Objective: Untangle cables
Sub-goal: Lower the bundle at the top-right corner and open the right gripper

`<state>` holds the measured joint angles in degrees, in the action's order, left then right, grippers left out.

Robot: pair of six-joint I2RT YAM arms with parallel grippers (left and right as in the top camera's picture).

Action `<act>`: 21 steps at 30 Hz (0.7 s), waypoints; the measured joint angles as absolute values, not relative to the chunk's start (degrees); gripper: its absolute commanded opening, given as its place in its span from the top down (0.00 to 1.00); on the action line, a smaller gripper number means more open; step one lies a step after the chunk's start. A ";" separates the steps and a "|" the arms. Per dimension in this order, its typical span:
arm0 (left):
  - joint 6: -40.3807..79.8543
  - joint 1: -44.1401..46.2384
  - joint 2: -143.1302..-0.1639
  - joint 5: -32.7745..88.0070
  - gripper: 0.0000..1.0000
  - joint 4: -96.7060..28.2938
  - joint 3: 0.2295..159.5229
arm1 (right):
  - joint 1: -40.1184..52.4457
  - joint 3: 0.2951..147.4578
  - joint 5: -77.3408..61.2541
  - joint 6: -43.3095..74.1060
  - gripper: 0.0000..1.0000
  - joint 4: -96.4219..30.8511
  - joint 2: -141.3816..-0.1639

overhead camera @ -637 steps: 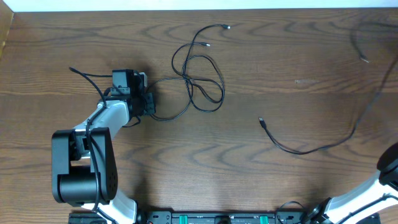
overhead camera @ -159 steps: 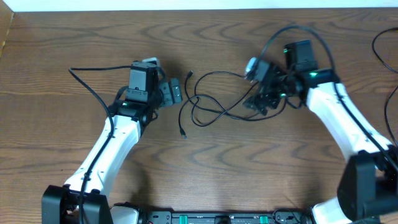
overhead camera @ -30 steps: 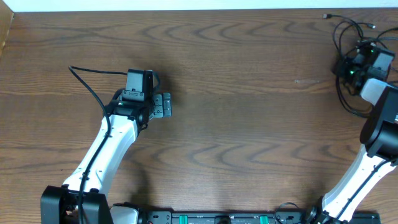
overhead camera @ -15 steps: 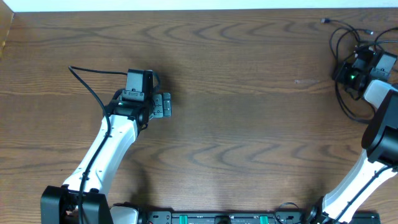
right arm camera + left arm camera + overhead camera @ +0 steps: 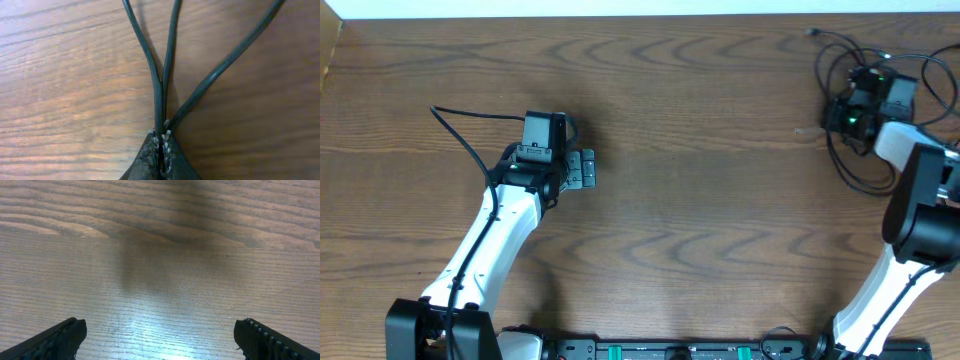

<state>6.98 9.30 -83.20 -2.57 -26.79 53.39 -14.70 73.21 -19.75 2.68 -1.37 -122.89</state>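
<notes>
The cables (image 5: 836, 167) are thin black cords bunched in loops at the table's far right, with one plug end (image 5: 812, 33) reaching toward the back edge. My right gripper (image 5: 830, 117) sits in that bunch. In the right wrist view its jaws (image 5: 160, 136) are shut on the cables (image 5: 143, 47), and three black strands fan out from the tips over the wood. My left gripper (image 5: 584, 170) rests at mid-left, far from the cables. It stands open (image 5: 160, 337), with only bare wood between its fingers.
The left arm's own thick black cable (image 5: 460, 132) arcs out to its left. The back edge of the table (image 5: 620, 16) runs along the top, close behind the cable bunch. The right arm (image 5: 910, 220) stretches up the right side.
My right gripper has moved left along the far right of the table, dragging the cable bunch with it. The left arm has risen and opened its gripper.
</notes>
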 measured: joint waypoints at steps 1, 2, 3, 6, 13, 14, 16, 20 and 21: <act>6.98 9.30 -83.20 -2.55 0.00 -26.79 53.39 | -14.46 73.21 -19.05 2.90 0.88 -1.37 -122.89; 7.01 9.30 -83.20 -2.57 0.01 -26.79 53.39 | -14.39 73.21 -18.65 3.29 0.83 -1.41 -122.89; 7.01 9.30 -83.20 -2.57 0.01 -26.79 53.39 | -14.48 73.21 -18.46 3.73 0.79 -1.48 -122.87; 7.01 9.30 -83.20 -2.55 0.01 -26.79 53.39 | -15.55 73.34 -18.02 3.86 0.77 -3.31 -122.15; 7.01 9.30 -83.20 -2.55 0.01 -26.76 53.39 | -21.61 72.29 -17.28 0.91 0.31 -10.66 -117.23; 6.98 9.30 -83.20 -2.55 0.01 -26.79 53.39 | -22.44 72.10 -17.69 0.10 0.19 -11.68 -115.57; 6.98 9.30 -83.20 -2.57 0.01 -26.79 53.39 | -23.18 71.90 -18.79 -1.06 0.01 -12.86 -112.03; 6.98 9.30 -83.20 -2.57 0.01 -26.79 53.39 | -22.90 71.92 -23.03 -3.51 0.01 -14.50 -102.02; 6.98 9.30 -83.20 -2.57 0.01 -26.79 53.39 | -22.61 71.94 -23.94 -3.97 0.01 -15.14 -99.68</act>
<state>6.98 9.30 -83.20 -2.57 -26.79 53.39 -22.61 71.94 -23.94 -3.97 -15.14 -99.68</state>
